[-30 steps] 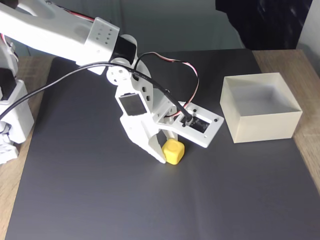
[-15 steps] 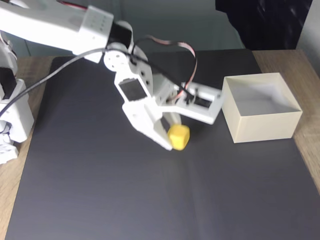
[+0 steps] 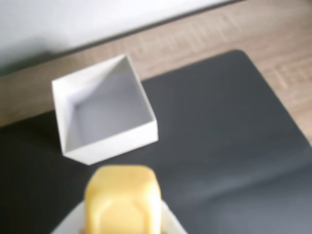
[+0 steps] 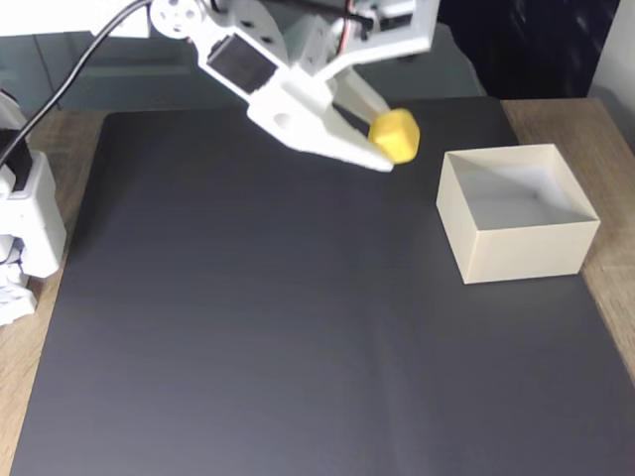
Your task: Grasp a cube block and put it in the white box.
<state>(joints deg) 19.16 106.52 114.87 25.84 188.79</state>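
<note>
Wrist view first: we see the cube large at the bottom edge, clamped between the white fingers of the end effector, whose tips show as pale slivers on either side of it. Ahead and above it in this view lies the box, open-topped and with nothing inside, sitting on the dark mat that covers the wooden worktop. We judge the step in hand to be the carry: the cube is grasped and off the mat, but it is not yet over the box. The nearest box corner sits just beyond the cube here, so we read the next move as a short advance toward the box until the cube hangs over the opening, then a lowering and a release.

Fixed view next: we see the arm reaching in from the upper left, its wrist pitched down and to the right, with the end effector closed on the cube. The cube hangs in the air above the mat, near the box's left wall and up-left of it in this view. We think the carry has to clear that near wall, so height should be kept until the cube is well inside the rim.
</note>
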